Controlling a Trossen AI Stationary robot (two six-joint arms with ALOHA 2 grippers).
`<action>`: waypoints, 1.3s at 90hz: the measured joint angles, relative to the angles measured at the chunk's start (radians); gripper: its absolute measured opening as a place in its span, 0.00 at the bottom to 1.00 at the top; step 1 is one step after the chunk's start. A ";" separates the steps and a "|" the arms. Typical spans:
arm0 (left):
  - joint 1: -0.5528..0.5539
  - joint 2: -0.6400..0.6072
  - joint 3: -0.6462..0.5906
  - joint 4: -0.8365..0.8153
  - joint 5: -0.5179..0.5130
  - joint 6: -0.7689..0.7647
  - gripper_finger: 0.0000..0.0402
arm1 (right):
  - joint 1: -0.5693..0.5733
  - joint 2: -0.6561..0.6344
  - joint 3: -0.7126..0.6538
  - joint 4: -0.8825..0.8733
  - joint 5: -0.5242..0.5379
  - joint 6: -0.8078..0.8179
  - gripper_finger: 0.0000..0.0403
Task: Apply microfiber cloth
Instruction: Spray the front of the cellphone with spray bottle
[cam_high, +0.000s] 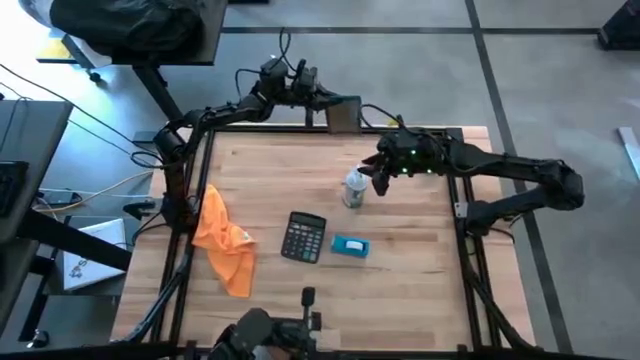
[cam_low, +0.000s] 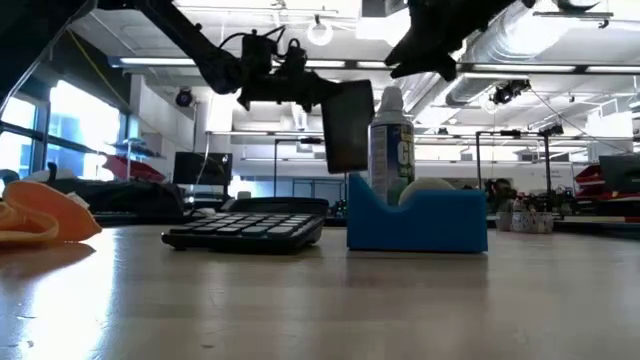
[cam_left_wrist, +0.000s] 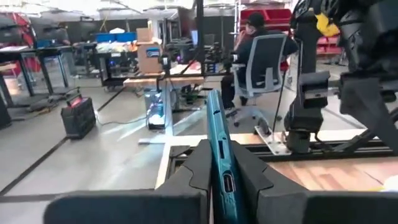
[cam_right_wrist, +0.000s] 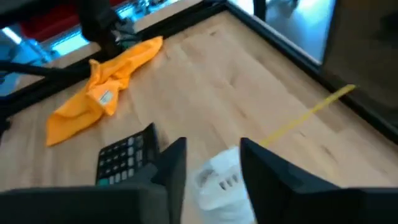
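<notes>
Wooden table (cam_high: 400, 290), orange cloth (cam_high: 222, 240), calculator (cam_high: 304, 238), blue box (cam_high: 350, 246), spray bottle (cam_high: 354, 187)

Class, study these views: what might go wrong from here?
1. The left gripper clamps the teal slab by its thin edge above the table's far rim; it might slip and drop.
2. The right gripper, jaws open, hovers just above the spray bottle; a bump may topple it.

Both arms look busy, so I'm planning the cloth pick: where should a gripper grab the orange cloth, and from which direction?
Come straight down on the microfiber cloth and pinch a raised fold in its bunched upper part near the table's left edge. It lies crumpled with ridges that fingers can close over, while its lower tail looks flatter. The calculator lies apart on its right, so the approach from above looks unobstructed.
</notes>
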 joint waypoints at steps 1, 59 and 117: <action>0.000 0.000 0.000 0.000 0.000 0.000 0.02 | -0.001 0.005 0.008 -0.007 0.000 -0.004 0.17; -0.014 -0.005 -0.001 -0.060 -0.050 -0.009 0.01 | -0.035 0.148 0.228 -0.222 0.044 -0.215 0.00; 0.023 -0.066 -0.001 -0.163 0.002 0.062 0.01 | 0.001 0.347 0.506 -0.601 0.206 -0.365 0.00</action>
